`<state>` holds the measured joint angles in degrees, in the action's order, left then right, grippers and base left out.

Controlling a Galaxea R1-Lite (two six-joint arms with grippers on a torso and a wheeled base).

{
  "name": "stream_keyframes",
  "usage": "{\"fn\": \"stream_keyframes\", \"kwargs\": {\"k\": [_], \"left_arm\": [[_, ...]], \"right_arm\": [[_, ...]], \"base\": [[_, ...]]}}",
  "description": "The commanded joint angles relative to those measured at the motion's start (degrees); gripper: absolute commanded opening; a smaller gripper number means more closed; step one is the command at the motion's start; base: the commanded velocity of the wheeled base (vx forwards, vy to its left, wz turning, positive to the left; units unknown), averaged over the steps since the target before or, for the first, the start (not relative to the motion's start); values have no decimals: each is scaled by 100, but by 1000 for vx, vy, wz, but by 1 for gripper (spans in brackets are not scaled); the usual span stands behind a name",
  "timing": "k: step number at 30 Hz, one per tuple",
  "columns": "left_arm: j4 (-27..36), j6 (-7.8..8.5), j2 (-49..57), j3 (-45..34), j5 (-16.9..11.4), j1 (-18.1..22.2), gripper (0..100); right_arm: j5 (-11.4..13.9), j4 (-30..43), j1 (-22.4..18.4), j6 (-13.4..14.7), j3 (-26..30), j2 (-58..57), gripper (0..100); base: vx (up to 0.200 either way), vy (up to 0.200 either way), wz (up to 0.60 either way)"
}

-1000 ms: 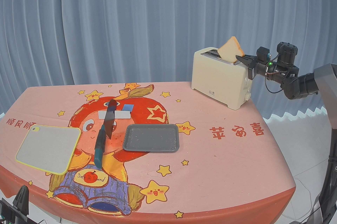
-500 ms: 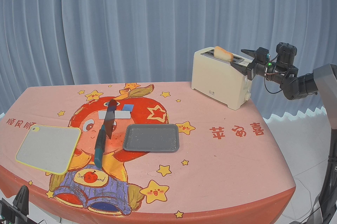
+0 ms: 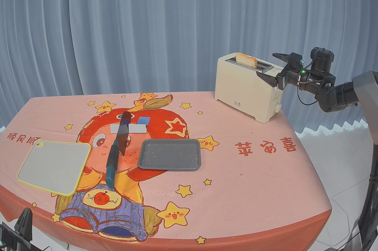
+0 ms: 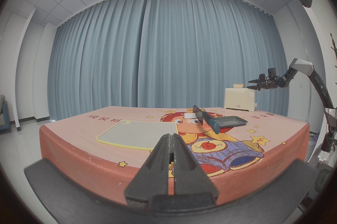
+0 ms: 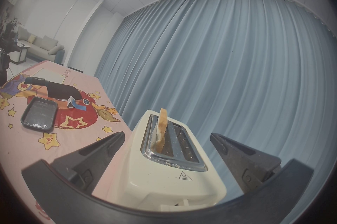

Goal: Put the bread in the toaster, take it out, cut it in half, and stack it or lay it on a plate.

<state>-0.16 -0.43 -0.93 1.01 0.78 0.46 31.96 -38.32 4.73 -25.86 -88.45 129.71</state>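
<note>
At the right of the frame our right gripper (image 3: 266, 64) hangs spread wide and empty, just beside the toaster (image 3: 240, 94). The bread (image 3: 246, 60) stands in a slot, its top crust poking out. We judge it could jam if pressed down leaning, or a low reach could shove the toaster.

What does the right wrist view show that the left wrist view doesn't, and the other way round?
Right wrist view: the two slots of the toaster from above, the bread standing in one and the other empty, flanked by the open right gripper. Left wrist view: the shut left gripper before the near edge of the table, and the right arm side-on beside the toaster. Shared: toaster, bread, knife, grey tray, cutting board, curtain.
</note>
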Motion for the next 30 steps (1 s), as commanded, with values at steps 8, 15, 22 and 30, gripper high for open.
{"fn": "stream_keyframes", "kwargs": {"k": [8, 15, 22, 30], "left_arm": [[-2, -1, 93, -101, 1, 6, 0], [-2, -1, 93, -101, 1, 6, 0], [-2, -1, 93, -101, 1, 6, 0], [-2, -1, 93, -101, 1, 6, 0]], "right_arm": [[-507, -88, -77, 213, 1551, -1686, 100], [-911, -97, 37, 775, 2236, -2398, 100], [-1157, -106, 19, 1100, 2992, -2951, 100], [-1175, -493, 133, 1329, 3880, -3312, 0]], "base": [[0, 0, 0], [0, 0, 0], [0, 0, 0], [0, 0, 0]]}}
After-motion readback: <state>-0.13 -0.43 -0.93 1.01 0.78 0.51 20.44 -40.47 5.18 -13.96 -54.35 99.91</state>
